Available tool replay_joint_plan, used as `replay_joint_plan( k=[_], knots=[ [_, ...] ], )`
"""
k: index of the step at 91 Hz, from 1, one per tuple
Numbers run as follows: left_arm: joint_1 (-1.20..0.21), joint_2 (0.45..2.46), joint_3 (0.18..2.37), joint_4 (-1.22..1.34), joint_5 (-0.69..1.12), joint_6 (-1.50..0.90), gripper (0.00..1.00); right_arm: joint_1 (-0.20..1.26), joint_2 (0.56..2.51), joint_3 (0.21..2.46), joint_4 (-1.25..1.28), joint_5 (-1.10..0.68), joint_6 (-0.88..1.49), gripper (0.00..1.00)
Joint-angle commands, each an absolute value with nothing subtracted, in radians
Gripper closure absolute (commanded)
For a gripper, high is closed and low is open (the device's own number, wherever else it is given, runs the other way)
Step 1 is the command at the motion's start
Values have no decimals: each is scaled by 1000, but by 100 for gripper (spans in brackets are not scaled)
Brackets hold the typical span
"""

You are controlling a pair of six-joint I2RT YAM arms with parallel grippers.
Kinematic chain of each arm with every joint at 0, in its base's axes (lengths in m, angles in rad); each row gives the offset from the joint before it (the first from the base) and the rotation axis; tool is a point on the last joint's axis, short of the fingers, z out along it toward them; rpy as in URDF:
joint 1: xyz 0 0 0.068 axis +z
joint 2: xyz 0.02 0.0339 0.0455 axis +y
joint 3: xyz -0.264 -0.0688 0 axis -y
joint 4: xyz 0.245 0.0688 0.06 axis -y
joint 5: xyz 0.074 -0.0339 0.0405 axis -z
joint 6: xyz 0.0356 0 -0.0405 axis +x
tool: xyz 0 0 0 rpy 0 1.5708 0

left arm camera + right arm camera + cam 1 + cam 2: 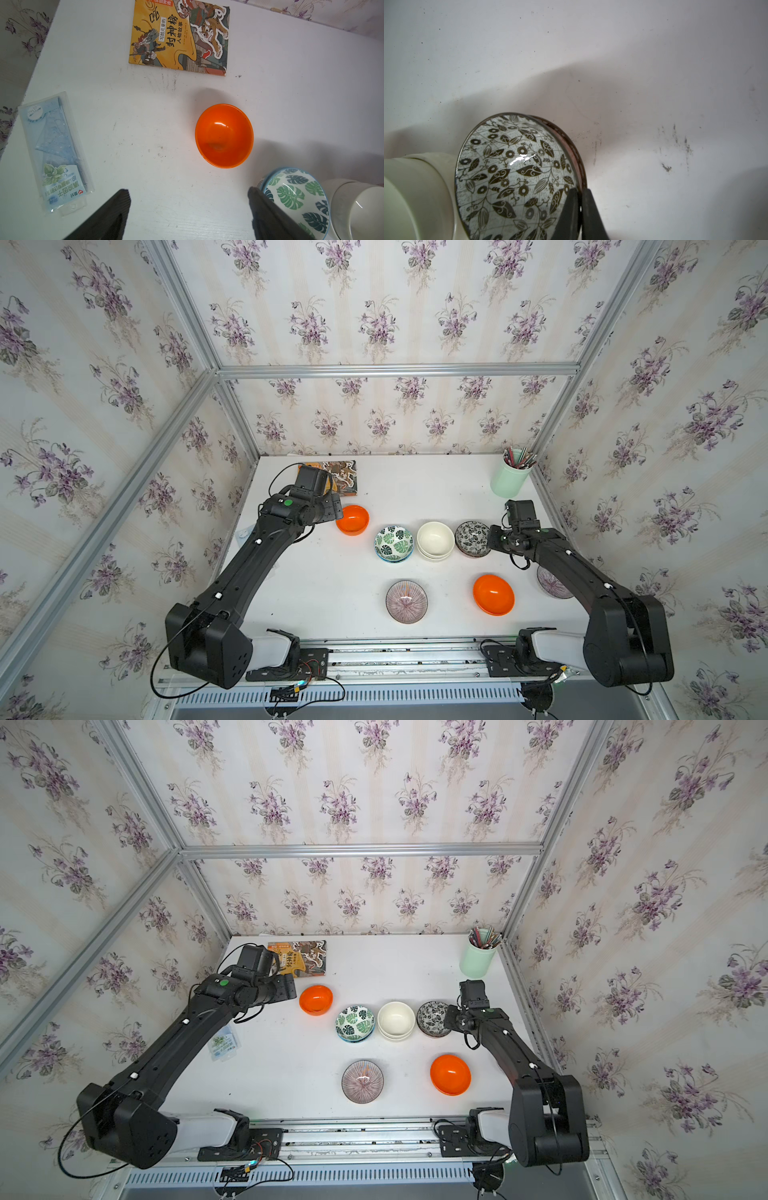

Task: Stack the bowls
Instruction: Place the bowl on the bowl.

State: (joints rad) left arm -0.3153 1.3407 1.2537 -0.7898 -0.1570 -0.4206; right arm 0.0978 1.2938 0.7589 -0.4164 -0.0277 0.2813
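Our right pincer (580,192) is squeezed shut on the rim of the black-and-white flower bowl (517,172), with one finger inside and one outside. That bowl sits on top of a lower bowl (571,141), at the right end of a row in the middle of the white table (415,489). Just left of it are the cream-white bowls (435,539), stacked, and then the leaf bowls (394,542), stacked too. Our left pincer (188,192) has its fingers wide apart and holds nothing. It hangs just left of the far orange bowl (352,519). The near orange bowl (493,594) sits on the right, close to us. A purple striped bowl (406,600) sits near the middle, and a second purple bowl (548,587) peeks out from under our right arm.
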Motion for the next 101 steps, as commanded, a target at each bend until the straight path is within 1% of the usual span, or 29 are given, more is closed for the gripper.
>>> replay_joint_plan(
  k=[1, 8, 16, 28, 55, 60, 65, 71, 79, 91, 101],
  knots=[
    [-315, 1341, 1260, -795, -151, -408, 8, 97, 1277, 762, -446, -30, 271, 93],
    [-315, 1340, 1258, -794, -151, -408, 8, 98, 1249, 758, -444, -40, 267, 91],
    [-315, 1341, 1256, -791, -145, -411, 8, 97, 1260, 765, -454, -48, 261, 90],
    [-316, 1346, 1255, -791, -137, -411, 8, 98, 1293, 760, -454, -50, 259, 91],
    [-316, 1338, 1247, -790, -133, -408, 8, 98, 1300, 764, -454, -48, 258, 90],
    [-320, 1338, 1247, -793, -126, -403, 8, 97, 1297, 769, -457, -46, 259, 88],
    [-340, 1337, 1246, -801, -126, -399, 9, 98, 1275, 771, -456, -42, 261, 81],
    [-391, 1333, 1242, -815, -133, -394, 10, 99, 1236, 788, -462, -30, 264, 71],
    [-490, 1329, 1236, -855, -135, -391, 12, 99, 1184, 828, -484, -7, 265, 62],
    [-691, 1307, 1175, -900, -120, -412, 17, 100, 1131, 887, -503, 30, 252, 57],
    [-820, 1311, 1096, -919, -98, -468, 23, 98, 1148, 921, -494, 53, 242, 54]
  ],
)
